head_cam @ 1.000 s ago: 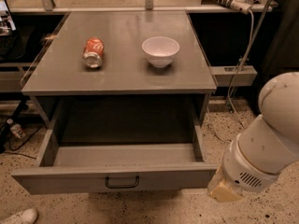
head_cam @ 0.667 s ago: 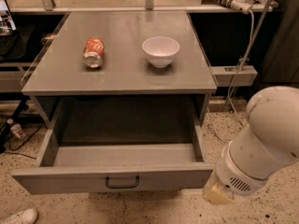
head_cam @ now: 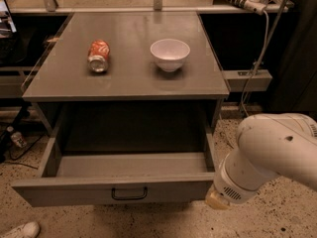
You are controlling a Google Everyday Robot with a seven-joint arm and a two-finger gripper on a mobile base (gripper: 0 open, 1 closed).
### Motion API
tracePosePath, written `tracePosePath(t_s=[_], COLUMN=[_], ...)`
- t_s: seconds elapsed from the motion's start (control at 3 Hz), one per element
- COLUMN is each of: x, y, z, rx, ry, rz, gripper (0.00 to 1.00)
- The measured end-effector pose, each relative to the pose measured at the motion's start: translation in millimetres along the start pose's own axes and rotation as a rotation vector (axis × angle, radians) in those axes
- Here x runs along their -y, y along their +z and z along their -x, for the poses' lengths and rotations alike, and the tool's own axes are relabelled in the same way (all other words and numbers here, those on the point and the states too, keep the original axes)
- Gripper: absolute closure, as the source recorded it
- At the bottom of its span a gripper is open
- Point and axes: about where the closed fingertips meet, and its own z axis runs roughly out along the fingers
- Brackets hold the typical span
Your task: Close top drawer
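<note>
1. The grey table (head_cam: pixel 129 81) takes up most of the view, up and to the left of the pincer. Its flat top sits well above the pincer.
2. The top drawer (head_cam: pixel 74 195) stands pulled far out under the table top, to the pincer's left. Its deep grey sides are open to view. The right end of its front panel lies just beside the pincer, and we cannot tell whether they touch.
3. The white arm (head_cam: pixel 277 148) enters from the right edge and slopes down and left to the pincer (head_cam: pixel 217 201). The pincer hangs low at the drawer's front right corner. Only a tan tip shows, so we cannot tell its state.
4. The speckled floor (head_cam: pixel 287 219) spreads beneath and to the right of the pincer.
5. A white bowl (head_cam: pixel 170 54) stands upright on the table top, well above the pincer and a little to its left.
6. A red can (head_cam: pixel 98 56) lies on its side farther left, apart from the bowl.
7. A pale cable (head_cam: pixel 259 48) hangs down behind the table, above the pincer and to its right.
8. The dark handle (head_cam: pixel 129 194) sits at the middle of the drawer front, level with the pincer and to its left.
9. A white shoe (head_cam: pixel 21 230) shows at the far lower left corner.
</note>
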Motion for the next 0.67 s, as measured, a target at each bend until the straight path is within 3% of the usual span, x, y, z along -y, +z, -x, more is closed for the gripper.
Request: tracePosePath(t_s=[0.67], x=[36], y=[23], z=[26], rx=[0.016], ry=[-0.021], rz=[-0.071], gripper=[1.0])
